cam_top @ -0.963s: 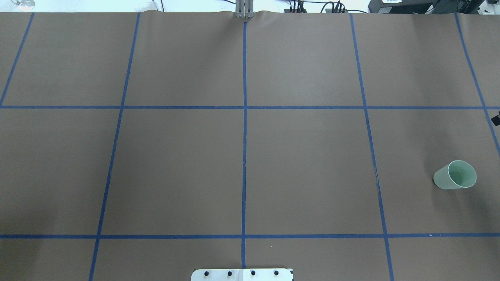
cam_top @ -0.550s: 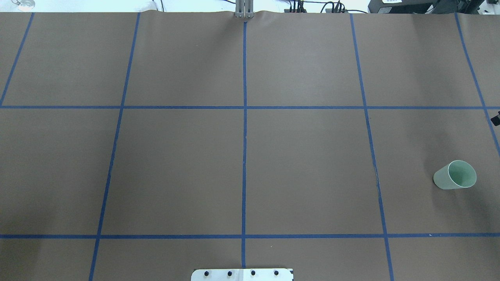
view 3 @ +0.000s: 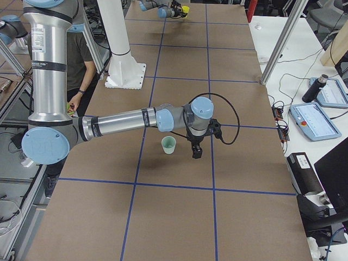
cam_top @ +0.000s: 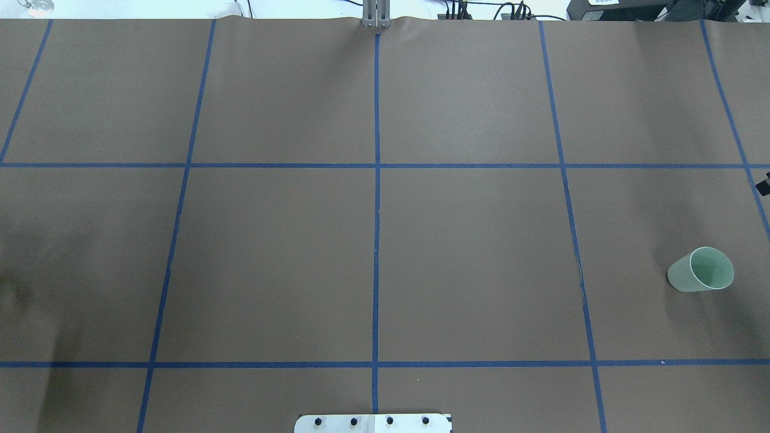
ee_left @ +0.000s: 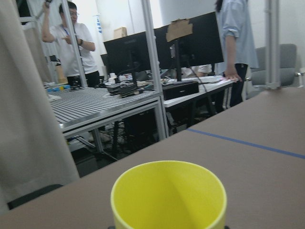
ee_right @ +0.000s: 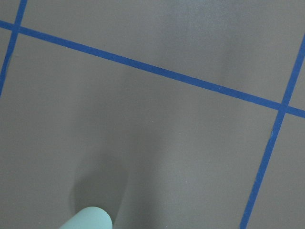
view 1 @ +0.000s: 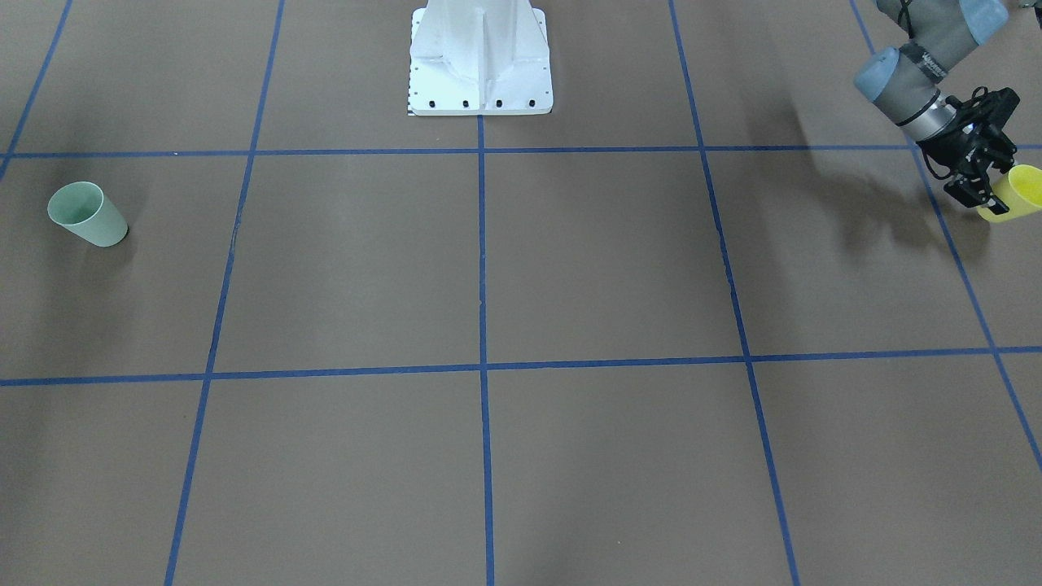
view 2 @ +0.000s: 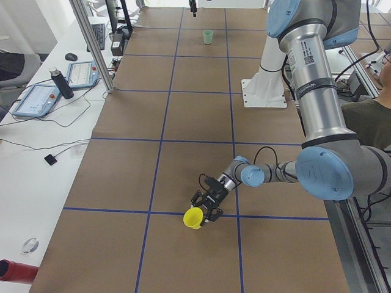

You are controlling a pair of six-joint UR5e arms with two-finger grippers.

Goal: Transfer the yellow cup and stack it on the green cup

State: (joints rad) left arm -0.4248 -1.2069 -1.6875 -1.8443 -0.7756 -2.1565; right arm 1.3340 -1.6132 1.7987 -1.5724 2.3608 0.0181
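Left arm: the left gripper point(view 1: 983, 185) is at the table's far left end, just outside the outer blue tape line point(view 1: 961, 268). Its jaws grip the body of the yellow cup point(view 1: 1019, 190). The left wrist view shows the cup mouth-up, directly ahead of the camera. The cup is held low over the brown paper-covered table point(cam_top: 469, 258). Whether its base touches the surface cannot be determined. The overhead view shows neither this gripper nor the yellow cup.

Right arm: the right gripper point(view 3: 196, 151) hangs with its fingers pointing down, just beside the green cup point(view 3: 169, 145), on the side away from the robot's base, and apart from it. Its jaws are fully open, as the right view shows. The right wrist view shows only the green cup's lower side at its bottom edge, plus paper and tape.

Green cup: it stands upright, mouth up and empty, in the middle-row grid cell just inside the right-hand outer tape line. It is well apart from the yellow cup, with the full table length between them.

Surroundings: the white base mount point(view 1: 480, 57) is at the robot's edge of the table. Two people point(ee_left: 71, 43) stand beyond the table's left end, near a desk with monitors.
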